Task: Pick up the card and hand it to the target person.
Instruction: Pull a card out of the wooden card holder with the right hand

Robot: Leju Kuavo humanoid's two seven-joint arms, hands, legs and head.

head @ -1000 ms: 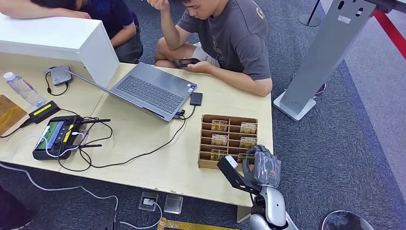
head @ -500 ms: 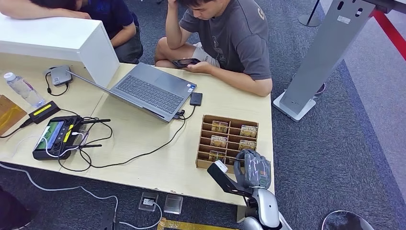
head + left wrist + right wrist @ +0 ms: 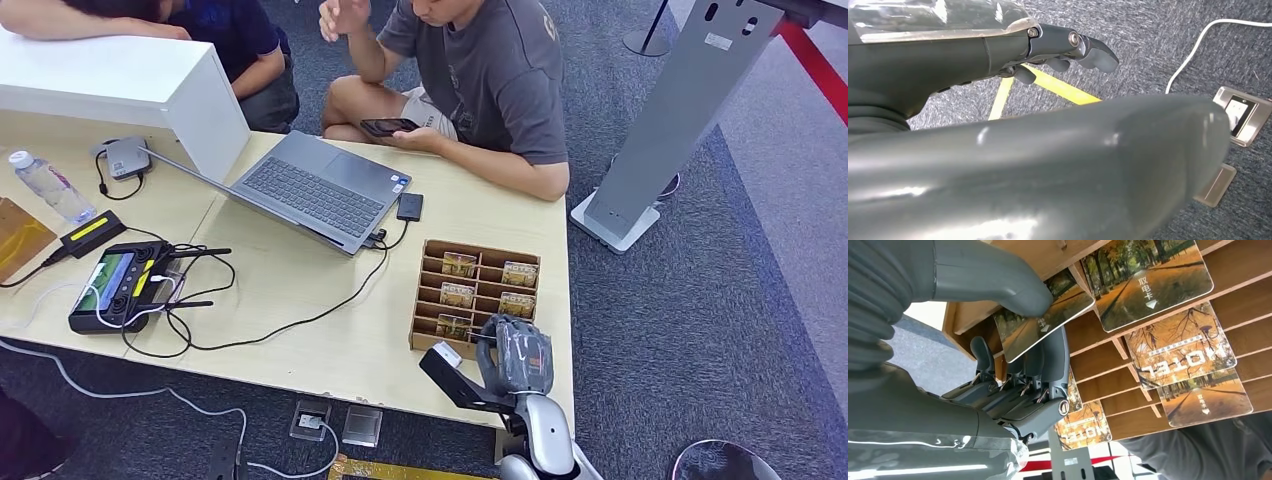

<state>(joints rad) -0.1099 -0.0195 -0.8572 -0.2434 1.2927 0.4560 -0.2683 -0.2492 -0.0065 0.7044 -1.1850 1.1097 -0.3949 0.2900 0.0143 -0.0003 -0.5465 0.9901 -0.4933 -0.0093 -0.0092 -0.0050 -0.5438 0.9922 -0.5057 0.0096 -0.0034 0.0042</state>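
right hand (image 3: 515, 355) now lower-right over wooden tray (image 3: 430, 340), fingers (image 3: 1045, 365) pinching glossy rounded card (image 3: 1043, 325)

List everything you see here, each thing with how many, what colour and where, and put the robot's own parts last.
Table: one, light wood, centre.
Card rack: one, brown, near right corner of the table.
Card: one, autumn-tree print, pinched by the right hand over the rack.
Laptop: one, grey, open, mid table.
Controller: one, black, left, among black cables.
Water bottle: one, clear, far left.
White box: one, back left.
People: two, one in dark blue at back left, one in grey shirt, seated behind the table, holding a phone.
Right hand: grey, holds the card.
Left hand: grey, above carpet.
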